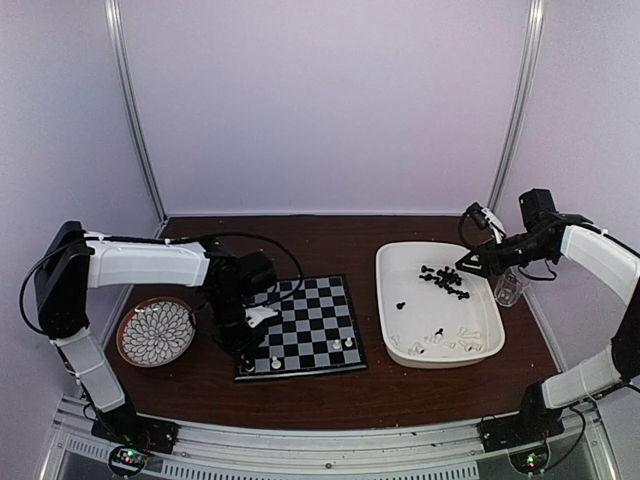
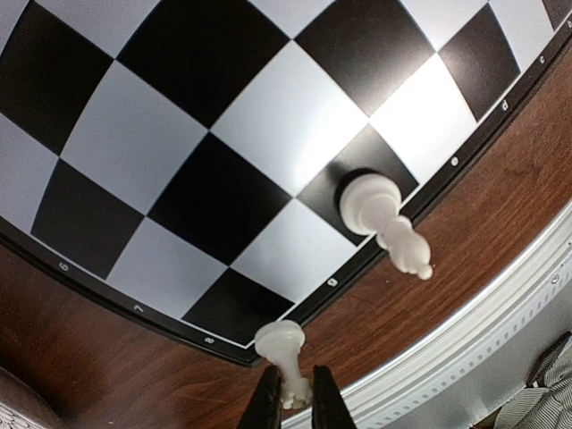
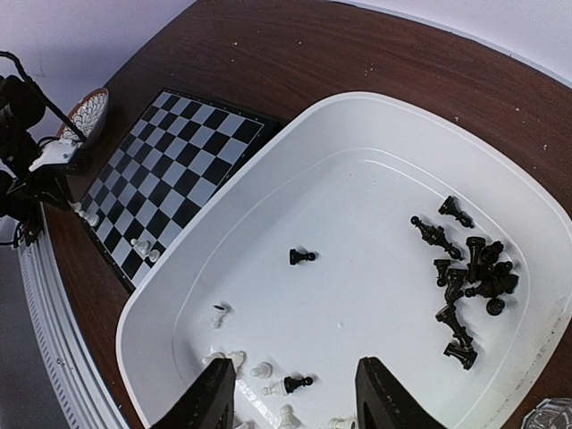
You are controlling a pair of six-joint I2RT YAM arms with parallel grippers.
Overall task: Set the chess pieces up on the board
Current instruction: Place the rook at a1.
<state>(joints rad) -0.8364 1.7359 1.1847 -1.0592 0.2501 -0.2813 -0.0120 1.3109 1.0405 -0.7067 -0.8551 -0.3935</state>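
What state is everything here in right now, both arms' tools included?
Flat black-and-white chessboard: three white pieces standing near its front edge.
Left tool: shut on a small white plastic chess piece at the chessboard's edge.
Right tool: open, above the white rectangular plastic tray.
Tiny black plastic pieces: clustered in the tray, mostly toppled.

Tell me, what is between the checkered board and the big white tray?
Just bare brown table lies between the board and the white tray; the top view shows it.
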